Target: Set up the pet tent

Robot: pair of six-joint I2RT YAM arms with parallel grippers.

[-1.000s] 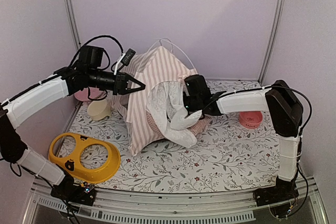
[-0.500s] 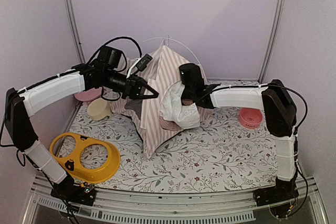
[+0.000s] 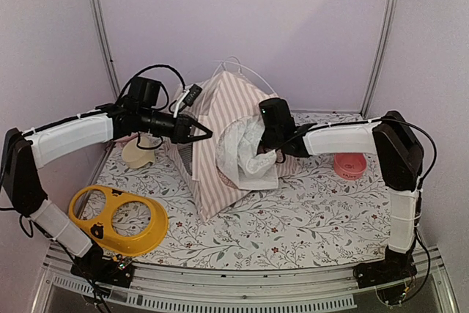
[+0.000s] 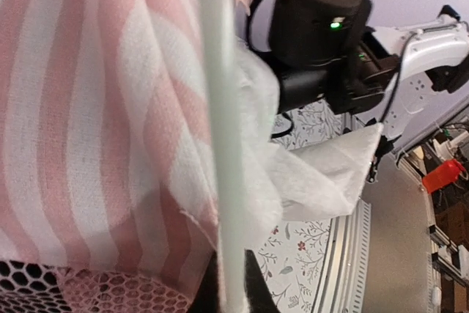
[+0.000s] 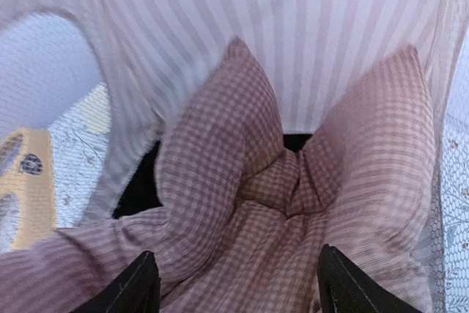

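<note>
The pet tent (image 3: 220, 119), pink-and-white striped, stands at the middle of the table with its white mesh curtain (image 3: 245, 153) bunched at the door. My left gripper (image 3: 196, 134) is shut on the tent's white pole (image 4: 218, 144) at the front left edge; the black fingertips (image 4: 253, 295) pinch it low in the left wrist view. My right gripper (image 3: 265, 146) reaches into the door and is open. Its fingers (image 5: 138, 285) stand wide apart over the pink checked cushion (image 5: 278, 203) inside. The round mesh window (image 5: 44, 71) shows at the left.
A yellow two-hole bowl holder (image 3: 117, 218) lies at the front left. A cream object (image 3: 138, 153) sits under the left arm. A pink bowl (image 3: 350, 165) stands at the right. Metal frame posts (image 3: 99, 20) rise at the back corners.
My right gripper has opened and now sits inside the tent's door. The left gripper, still shut on the pole, moved lower.
</note>
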